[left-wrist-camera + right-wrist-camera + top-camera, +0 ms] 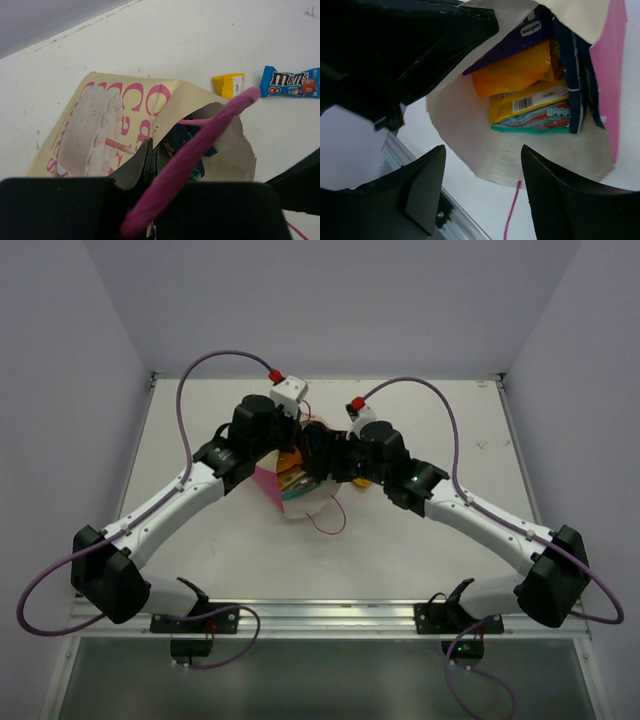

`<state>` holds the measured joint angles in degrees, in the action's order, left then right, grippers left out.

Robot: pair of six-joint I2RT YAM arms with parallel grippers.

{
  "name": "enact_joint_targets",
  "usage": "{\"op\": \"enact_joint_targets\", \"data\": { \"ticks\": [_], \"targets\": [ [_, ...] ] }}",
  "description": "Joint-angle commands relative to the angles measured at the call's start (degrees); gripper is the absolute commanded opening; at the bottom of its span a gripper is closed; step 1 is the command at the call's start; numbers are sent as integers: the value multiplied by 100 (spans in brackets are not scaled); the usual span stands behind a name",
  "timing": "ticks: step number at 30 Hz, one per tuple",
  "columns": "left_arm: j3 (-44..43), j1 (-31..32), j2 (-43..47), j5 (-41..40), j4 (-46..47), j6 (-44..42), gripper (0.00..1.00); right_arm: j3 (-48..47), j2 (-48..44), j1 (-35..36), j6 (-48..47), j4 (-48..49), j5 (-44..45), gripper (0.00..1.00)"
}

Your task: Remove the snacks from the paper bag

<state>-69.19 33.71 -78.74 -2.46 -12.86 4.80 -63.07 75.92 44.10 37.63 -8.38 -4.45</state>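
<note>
A: Paper bag (283, 485) is standing upright at the middle of the table (420, 540), between the two arms, with its mouth facing up. Packets are sitting edge-on inside. In the right wrist view, reading downward: purple packet (517, 37), orange packet (515, 72), yellow barcode packet (530, 102), green packet (535, 122). A dark blue packet (577, 65) is standing along the pink side.

B: Anything out already?

A: A blue M&M's packet (292, 82) and a small yellow packet (229, 84) are lying on the table just beyond the mouth.

B: Grippers?

A: Left gripper (152, 157) is pinching the rim at the printed front panel, jaws almost closed on the paper. The cord handle (200, 145) is draping across it. Right gripper (483, 150) is hovering at the mouth, jaws wide, carrying nothing.

B: Judgement: the orange packet is bulging most and offering a free edge, so reach for that and close on one packet only. The left should be pinning the bag so it is not sliding out with the packet. The soft rim and the cord are the snag risks
</note>
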Motion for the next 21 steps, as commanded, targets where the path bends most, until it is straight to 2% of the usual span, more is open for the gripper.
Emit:
{"op": "enact_joint_targets", "data": {
  "ticks": [1, 5, 8, 15, 21],
  "targets": [
    [90, 188, 87, -386, 258, 618, 0, -100, 458, 90, 1218, 486, -109, 65],
    [72, 250, -54, -781, 345, 1311, 0, -136, 1046, 143, 1703, 530, -250, 64],
    [55, 250, -150, -888, 460, 1488, 0, 84, 1310, 143, 1967, 697, -188, 64],
    [-261, 250, -361, -897, 486, 1515, 0, 225, 1829, -6, 2371, 942, -144, 59],
    [-288, 285, -511, -739, 486, 1638, 0, -30, 2076, -50, 2634, 1049, -4, 57]
  ]
}}
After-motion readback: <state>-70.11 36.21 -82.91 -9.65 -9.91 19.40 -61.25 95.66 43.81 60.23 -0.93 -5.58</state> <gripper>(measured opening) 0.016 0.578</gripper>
